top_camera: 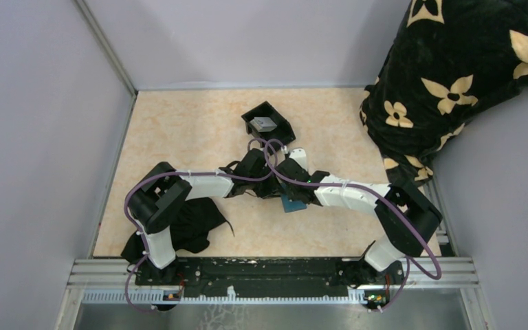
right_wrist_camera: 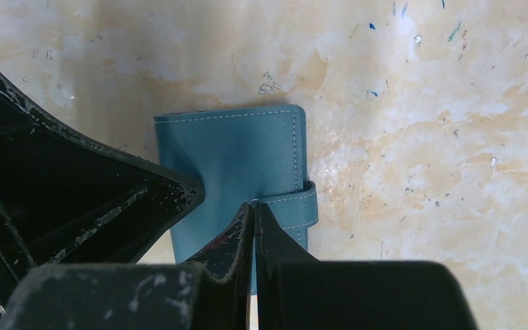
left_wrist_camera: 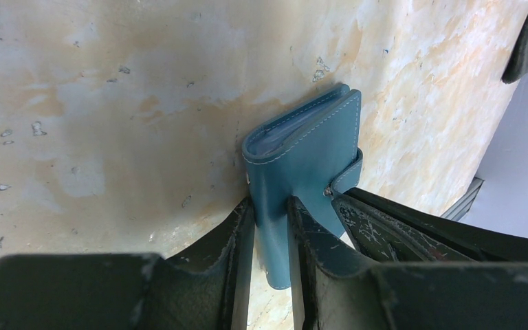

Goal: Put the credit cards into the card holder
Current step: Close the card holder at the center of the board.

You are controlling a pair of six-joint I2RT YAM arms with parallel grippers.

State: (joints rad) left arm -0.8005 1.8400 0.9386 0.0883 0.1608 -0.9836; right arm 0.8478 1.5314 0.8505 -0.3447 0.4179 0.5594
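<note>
The card holder point(left_wrist_camera: 309, 148) is a teal wallet lying nearly flat on the table, its strap closed over the snap. My left gripper point(left_wrist_camera: 271, 210) is shut on its left edge, one finger on each side. My right gripper point(right_wrist_camera: 253, 212) is shut, its fingertips pinched on the strap tab of the card holder point(right_wrist_camera: 237, 155) at the snap. In the top view both grippers, left point(top_camera: 273, 191) and right point(top_camera: 295, 191), meet over the card holder point(top_camera: 293, 204) at the table's middle. A grey-silver credit card point(top_camera: 265, 124) lies in the black tray. The tan-yellow card is out of view.
The black open-topped tray point(top_camera: 280, 132) stands just beyond the grippers. A black cloth point(top_camera: 192, 227) lies near the left arm's base. A black blanket with cream flowers point(top_camera: 454, 75) fills the back right corner. Grey walls close in the table's left and back.
</note>
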